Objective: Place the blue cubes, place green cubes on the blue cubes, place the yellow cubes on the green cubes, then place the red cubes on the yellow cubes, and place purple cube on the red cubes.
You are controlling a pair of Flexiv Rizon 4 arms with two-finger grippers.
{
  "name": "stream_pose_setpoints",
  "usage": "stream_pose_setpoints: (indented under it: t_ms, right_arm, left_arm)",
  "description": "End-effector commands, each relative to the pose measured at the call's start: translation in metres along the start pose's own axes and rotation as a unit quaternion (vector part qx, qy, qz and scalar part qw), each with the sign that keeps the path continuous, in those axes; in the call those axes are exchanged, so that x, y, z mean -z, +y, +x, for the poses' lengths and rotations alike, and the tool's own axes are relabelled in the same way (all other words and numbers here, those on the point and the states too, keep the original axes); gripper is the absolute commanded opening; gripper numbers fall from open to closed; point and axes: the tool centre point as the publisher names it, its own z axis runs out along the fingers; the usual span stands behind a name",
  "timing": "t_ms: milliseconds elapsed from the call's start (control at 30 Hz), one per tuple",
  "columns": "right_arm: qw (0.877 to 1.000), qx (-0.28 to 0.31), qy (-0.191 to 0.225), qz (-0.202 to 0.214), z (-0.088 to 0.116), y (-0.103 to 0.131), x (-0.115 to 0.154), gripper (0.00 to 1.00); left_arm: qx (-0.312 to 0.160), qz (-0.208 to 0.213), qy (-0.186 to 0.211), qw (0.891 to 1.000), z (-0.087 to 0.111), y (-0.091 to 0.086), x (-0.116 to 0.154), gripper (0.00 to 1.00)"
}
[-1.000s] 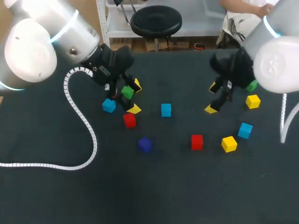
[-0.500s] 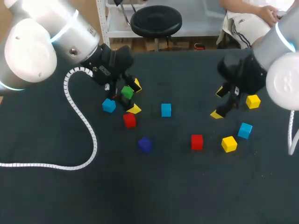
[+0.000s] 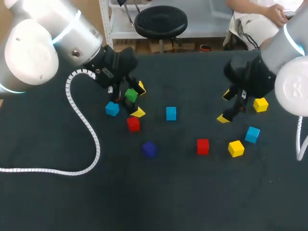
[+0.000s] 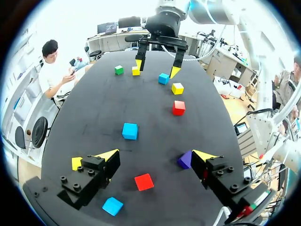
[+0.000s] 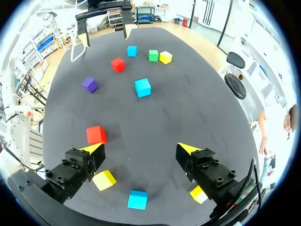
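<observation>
No stack is begun: the middle blue cube (image 3: 171, 113) lies bare on the surface (image 3: 192, 202), with the green cube (image 3: 130, 95), red cube (image 3: 133, 123) and purple cube (image 3: 148, 148) lying singly towards my left arm's side of it, while the left tool (image 4: 155, 155) and right tool (image 5: 140, 149) hover on either side of it, wide open and empty.

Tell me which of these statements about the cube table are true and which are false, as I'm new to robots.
1. Both grippers are open and empty. True: neither the left gripper nor the right gripper holds anything.
2. The purple cube sits on a red cube. False: it lies alone on the table.
3. Two red cubes are on the table. True: the left red cube and the right red cube.
4. A green cube is stacked on a blue one. False: the green cube lies on the table, and nothing is stacked.
</observation>
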Motion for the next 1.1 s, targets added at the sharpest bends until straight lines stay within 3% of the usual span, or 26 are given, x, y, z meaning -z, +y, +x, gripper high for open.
stream_pose_setpoints:
  t_ms: [33,233,367,467,700,1100]
  right_arm:
    - [0.999,-0.024,0.024,0.02,0.025,-0.001,0.006,1.0]
    - [0.994,-0.086,0.062,0.022,0.085,-0.006,0.026,1.0]
    - [0.992,-0.102,0.07,0.02,0.106,-0.002,0.037,1.0]
    - [0.992,-0.098,0.076,0.019,0.116,0.002,0.043,1.0]
    - [0.997,-0.064,0.043,-0.004,0.134,0.013,0.046,1.0]
    - [1.0,0.019,-0.012,-0.02,0.137,0.036,0.03,1.0]
  left_arm:
    - [-0.001,0.002,0.0,1.0,0.0,0.001,0.0,1.0]
    - [-0.001,0.002,0.0,1.0,0.0,0.001,0.0,1.0]
    - [-0.001,0.002,0.0,1.0,0.0,0.001,0.0,1.0]
    - [-0.001,0.002,0.0,1.0,0.0,0.001,0.0,1.0]
    - [-0.001,0.002,0.0,1.0,0.0,0.001,0.0,1.0]
    - [-0.001,0.002,0.0,1.0,0.0,0.001,0.0,1.0]
